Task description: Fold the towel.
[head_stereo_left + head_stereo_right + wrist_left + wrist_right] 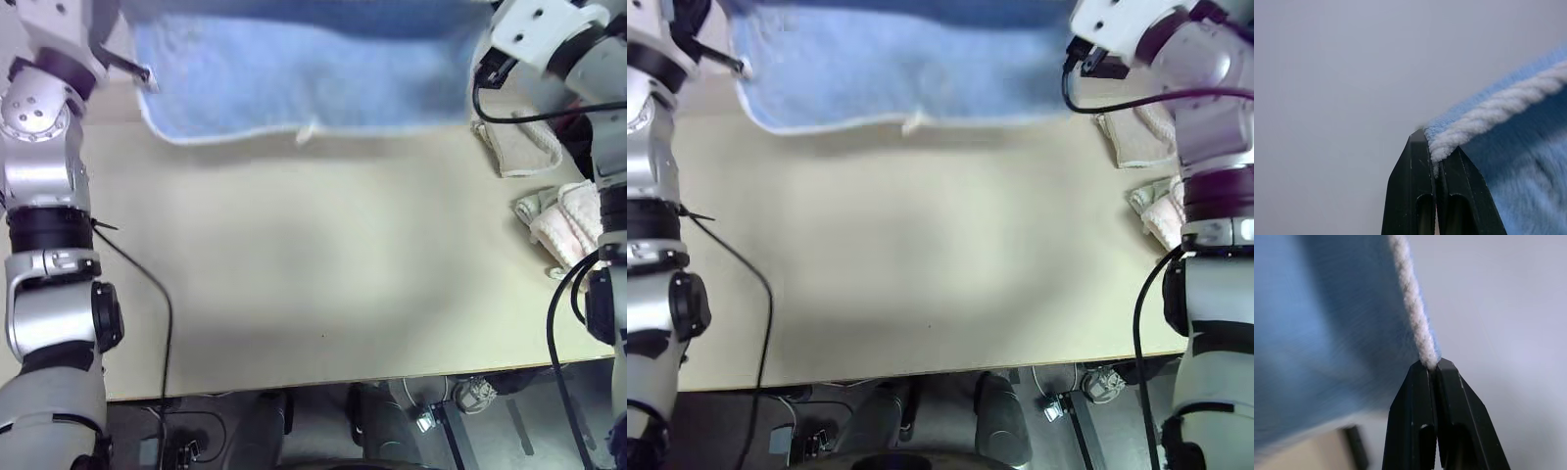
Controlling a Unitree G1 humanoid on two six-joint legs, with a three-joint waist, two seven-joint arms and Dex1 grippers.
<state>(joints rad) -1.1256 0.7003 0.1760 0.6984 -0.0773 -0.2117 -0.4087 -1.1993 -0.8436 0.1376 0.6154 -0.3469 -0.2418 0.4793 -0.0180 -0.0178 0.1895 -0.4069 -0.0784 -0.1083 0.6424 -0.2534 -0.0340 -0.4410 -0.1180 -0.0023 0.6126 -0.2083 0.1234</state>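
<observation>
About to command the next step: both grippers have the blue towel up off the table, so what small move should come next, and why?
Probably carry both corners forward and lower them so the towel doubles over itself. The left gripper and right gripper are each shut on its whitish edge, the cloth hangs spread between them, and its lower hem hangs clear of the table.

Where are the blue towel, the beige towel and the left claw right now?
blue towel (294, 78): left eye view, middle of the hanging cloth.
beige towel (519, 152): left eye view, its folded body.
left claw (1434, 164): left wrist view, tips shut on the towel's white edging.
</observation>
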